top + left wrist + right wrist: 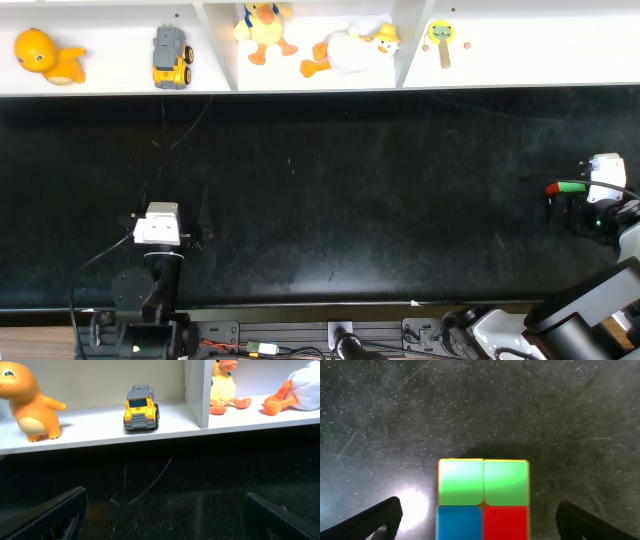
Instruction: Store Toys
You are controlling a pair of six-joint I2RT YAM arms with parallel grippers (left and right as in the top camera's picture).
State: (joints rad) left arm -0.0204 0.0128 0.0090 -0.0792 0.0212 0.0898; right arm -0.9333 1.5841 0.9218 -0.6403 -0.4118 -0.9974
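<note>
At the right end of the black table mat, we see a small plastic puzzle cube with green, blue and red tiles resting flat on the surface. It sits between the widely spread fingers of the right gripper, with a gap on each side, and neither finger touches it. The cube has no long axis. Its edges lie square to the line between the fingers, with the two green tiles on the side away from the wrist and the blue and red tiles nearer it.

The left gripper is held well above the mat near its own base, fingers parted and holding nothing, and faces the white compartmented shelf along the table's far edge.

On the shelf, the left bay holds an orange plastic dinosaur figure and a yellow-and-grey toy truck. The truck's long axis runs front to back and its nose points out toward the table. The middle bay holds a yellow plush duck sitting upright and a white plush duck lying on its side. A small green-headed toy occupies the right bay.
</note>
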